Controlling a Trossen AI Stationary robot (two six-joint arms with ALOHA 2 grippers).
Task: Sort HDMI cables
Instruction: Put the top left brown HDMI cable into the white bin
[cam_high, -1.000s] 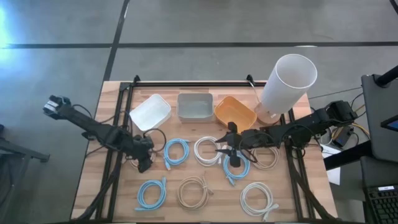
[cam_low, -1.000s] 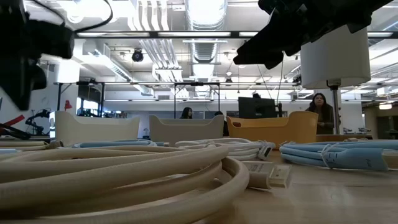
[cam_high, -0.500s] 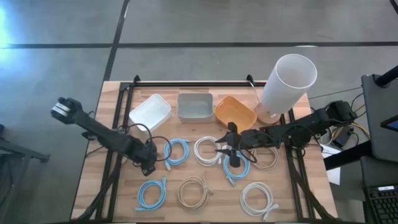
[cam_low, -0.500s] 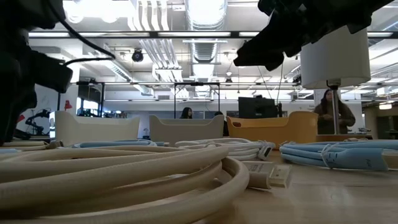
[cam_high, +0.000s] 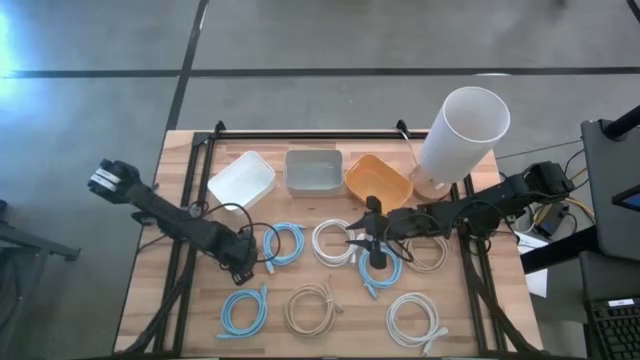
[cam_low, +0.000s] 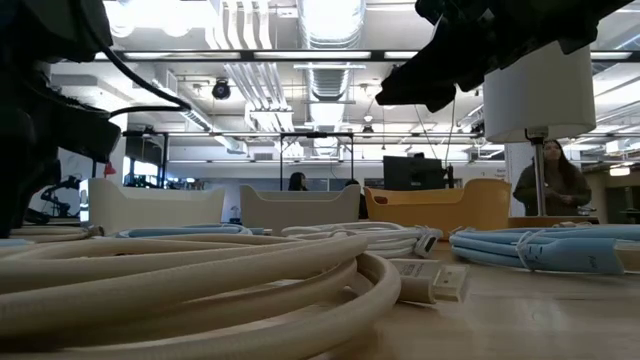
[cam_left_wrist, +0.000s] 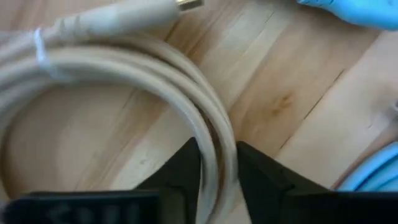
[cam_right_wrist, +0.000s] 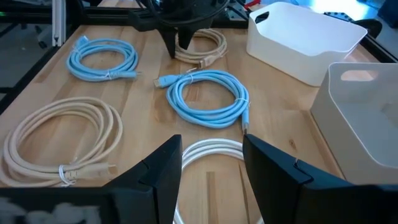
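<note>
Small round coils of HDMI cable lie flat on the wooden table: light blue (cam_high: 283, 243), (cam_high: 380, 270), (cam_high: 243, 310); white (cam_high: 333, 241), (cam_high: 413, 318); beige (cam_high: 428, 252), (cam_high: 310, 308). One more beige coil (cam_right_wrist: 199, 43) lies under my left gripper (cam_high: 243, 265), which is shut on it (cam_left_wrist: 217, 168). My right gripper (cam_high: 358, 241) hangs open above the white coil (cam_right_wrist: 211, 152), near the table's middle, and touches nothing. My left gripper pinches the beige coil's strands (cam_left_wrist: 216, 149) between its two fingers (cam_left_wrist: 183, 171), on the loop's curve away from the plug end (cam_left_wrist: 124, 15). The fingers come from above, pointing down, one inside the loop and one outside. The coil lies flat on the table.
Three bins stand in a row along the far side: white (cam_high: 241, 180), grey (cam_high: 313, 171), orange (cam_high: 378, 182). A tall white cylinder (cam_high: 455, 140) stands at the far right corner. Black rails run along the table's left and right sides. A person (cam_low: 545, 185) stands in the room beyond.
My left gripper has come down onto the beige coil. The right arm and the cables have kept still. The person in the background has walked to the right.
</note>
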